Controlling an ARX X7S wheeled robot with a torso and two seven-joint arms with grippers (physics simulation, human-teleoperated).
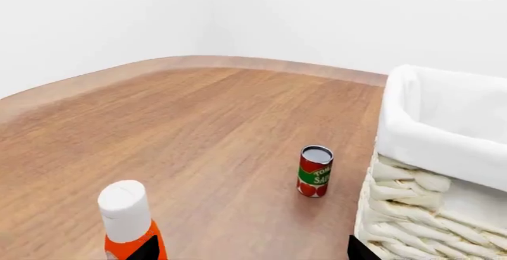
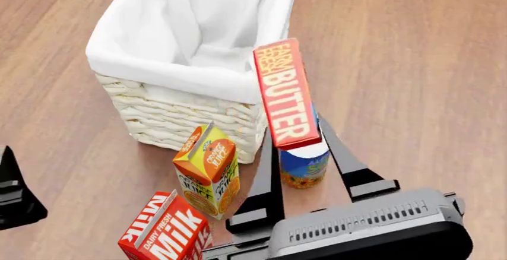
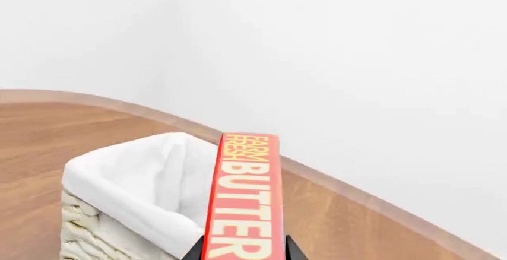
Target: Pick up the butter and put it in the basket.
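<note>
Warm brown wood [image 2: 412, 52] covered the whole work surface, its curved far edge meeting plain white walls in both wrist views. Broad bare wood lay to the right of the basket [image 2: 178, 114] in the head view, and more stretched beyond the tomato can [image 1: 314, 171] in the left wrist view. The right gripper [image 2: 295, 153] was clenched on the butter [image 2: 286, 94], holding it lifted by its lower end, its upper end overlapping the basket's near right corner in the head view. Under it stood a blue can [image 2: 304, 166], partly hidden by the box and the fingers. An orange juice carton [image 2: 208, 168] stood just beside the basket's front wall, and a milk carton [image 2: 168, 230] was cut off at the frame's bottom edge. Both dark fingertips of the left gripper [image 2: 16, 192] showed wide apart in the left wrist view, so its jaws were open. An orange bottle with a white cap [image 1: 129, 221] stood near that camera.
</note>
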